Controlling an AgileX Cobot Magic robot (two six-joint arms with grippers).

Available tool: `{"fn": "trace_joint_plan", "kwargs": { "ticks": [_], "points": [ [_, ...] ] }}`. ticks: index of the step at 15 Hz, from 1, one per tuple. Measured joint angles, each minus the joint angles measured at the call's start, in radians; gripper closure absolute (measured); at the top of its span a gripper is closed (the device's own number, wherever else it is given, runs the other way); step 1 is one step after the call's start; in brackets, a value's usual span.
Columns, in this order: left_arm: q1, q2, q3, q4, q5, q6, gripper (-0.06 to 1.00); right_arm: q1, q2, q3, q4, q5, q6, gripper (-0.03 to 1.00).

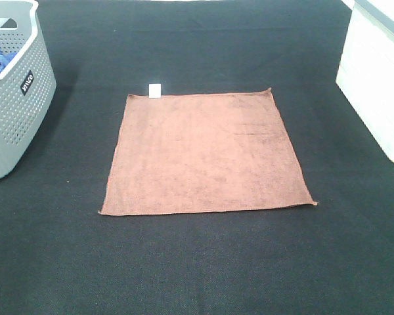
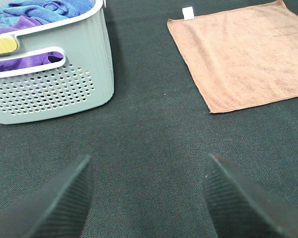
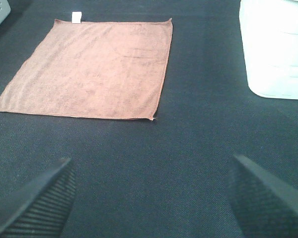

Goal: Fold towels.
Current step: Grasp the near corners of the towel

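Two bins: basket (image 1: 20,98) at ten o'clock holds blue, purple cloths (image 2: 44,10); white bin (image 1: 374,85) at two.
Your square towel (image 1: 207,154) lies flat, tag (image 1: 155,90) toward twelve; left claw (image 2: 149,198), right claw (image 3: 151,198) wide open, empty.

Bright, even light; overexposed whites

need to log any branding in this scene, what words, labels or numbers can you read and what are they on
"ILCO": white capitals on a tilted black label on the wall of the grey basket; a letter before them is too blurred to read.
White tag at the edge of the towel: no print can be read in any view.
White bin: no text shows.
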Motion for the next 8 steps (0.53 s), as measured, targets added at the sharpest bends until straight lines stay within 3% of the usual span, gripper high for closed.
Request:
{"fn": "trace_joint_plan", "kwargs": {
  "ticks": [8],
  "points": [
    [0.0, 0.0, 0.0, 0.0, 0.0, 0.0, 0.32, 0.0, 0.0, 0.0, 0.0, 0.0, 0.0, 0.18]
  ]
}}
